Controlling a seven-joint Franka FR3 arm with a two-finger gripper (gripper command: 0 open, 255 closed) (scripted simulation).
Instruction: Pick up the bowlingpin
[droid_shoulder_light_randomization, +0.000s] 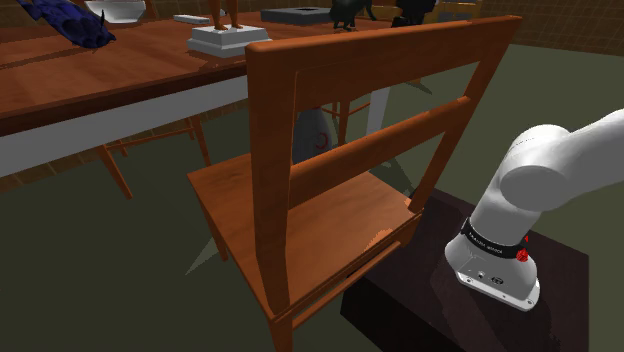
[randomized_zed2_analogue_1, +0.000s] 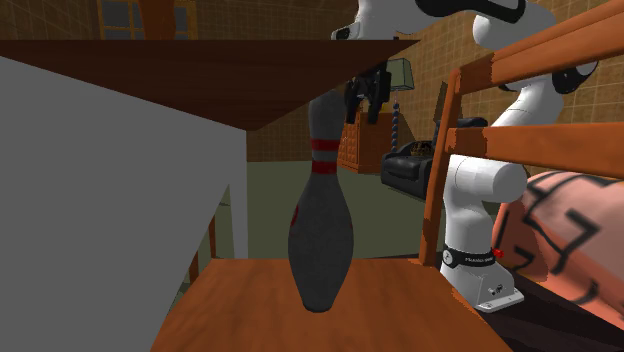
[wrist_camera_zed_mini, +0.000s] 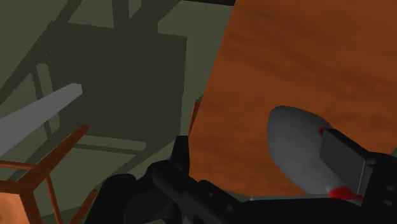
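A grey bowling pin (randomized_zed2_analogue_1: 320, 240) with red neck stripes stands on the wooden chair seat (randomized_zed2_analogue_1: 230, 310), its head up under the table's edge. Through the chair's back slats the bowling pin (droid_shoulder_light_randomization: 314, 135) shows as a grey shape. My black gripper (randomized_zed2_analogue_1: 366, 95) is off to the side of the pin, still short of it. In the wrist view the gripper (wrist_camera_zed_mini: 262, 156) looks down along the pin (wrist_camera_zed_mini: 296, 149). Its fingers stand wide apart. The pin's neck is partly hidden behind one finger, and the pin touches neither finger (wrist_camera_zed_mini: 181, 153).
The brown table (droid_shoulder_light_randomization: 120, 75) overhangs the chair's seat and carries several objects. The tall chair back (droid_shoulder_light_randomization: 370, 110) stands between the arm's base (droid_shoulder_light_randomization: 497, 262) and the pin. A pink patterned object (randomized_zed2_analogue_1: 560, 240) lies at the second exterior view's right.
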